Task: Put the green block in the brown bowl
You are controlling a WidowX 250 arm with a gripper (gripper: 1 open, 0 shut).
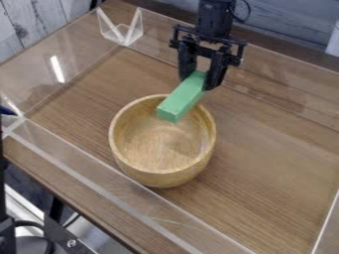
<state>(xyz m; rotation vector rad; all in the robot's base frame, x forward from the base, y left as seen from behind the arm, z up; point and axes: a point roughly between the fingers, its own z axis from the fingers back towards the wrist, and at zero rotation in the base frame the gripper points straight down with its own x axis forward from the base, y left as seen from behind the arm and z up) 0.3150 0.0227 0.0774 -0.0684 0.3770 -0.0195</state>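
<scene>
The green block (183,97) is gripped at its upper end between the fingers of the hand (204,75) and is held tilted. Its lower end hangs below the hand, over the interior of the brown bowl (162,140), which is set on the table (272,169).

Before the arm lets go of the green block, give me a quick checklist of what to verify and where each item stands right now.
1. Fingers clamped on the green block: ok, they hold its upper end.
2. Block above the brown bowl: ok, its lower end hangs over the interior.
3. Block level for a flat drop: not ok, it is tilted steeply.
4. Bowl interior free: ok, nothing lies inside.
5. Bowl upright on the wooden table: ok.
6. Block's lower end clear of the rim: cannot tell from this single view.
</scene>
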